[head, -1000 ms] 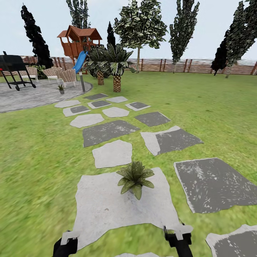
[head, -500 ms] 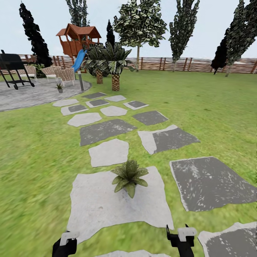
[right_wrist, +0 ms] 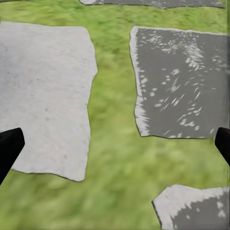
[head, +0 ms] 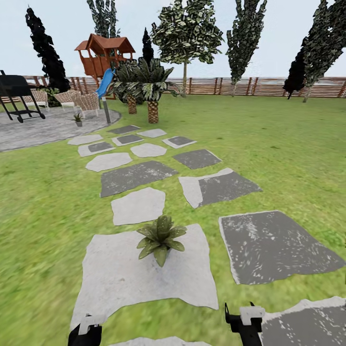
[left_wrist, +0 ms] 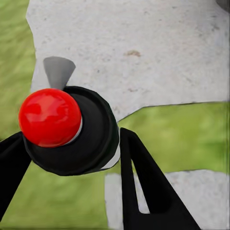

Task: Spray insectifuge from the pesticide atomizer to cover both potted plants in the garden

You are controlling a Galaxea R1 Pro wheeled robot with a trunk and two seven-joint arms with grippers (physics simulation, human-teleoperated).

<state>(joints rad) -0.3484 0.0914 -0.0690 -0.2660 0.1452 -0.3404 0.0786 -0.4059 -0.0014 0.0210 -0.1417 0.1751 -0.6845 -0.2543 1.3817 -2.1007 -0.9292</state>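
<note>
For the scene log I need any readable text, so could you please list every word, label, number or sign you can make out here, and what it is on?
There is no readable text in these pictures.
The red-topped black object between the left gripper's fingers: no label faces the left wrist camera.
The potted plant, the stepping stones, the grill and the playhouse: no lettering or signs.

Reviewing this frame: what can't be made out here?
Head view: left gripper and right gripper are cut off by the bottom edge.
Left wrist view: black round object with red knob sits between the jaws, seen end-on; its identity and the grip are unclear.
Head view: far small grey-potted plant on the grey paved patio is too small for detail.
</note>
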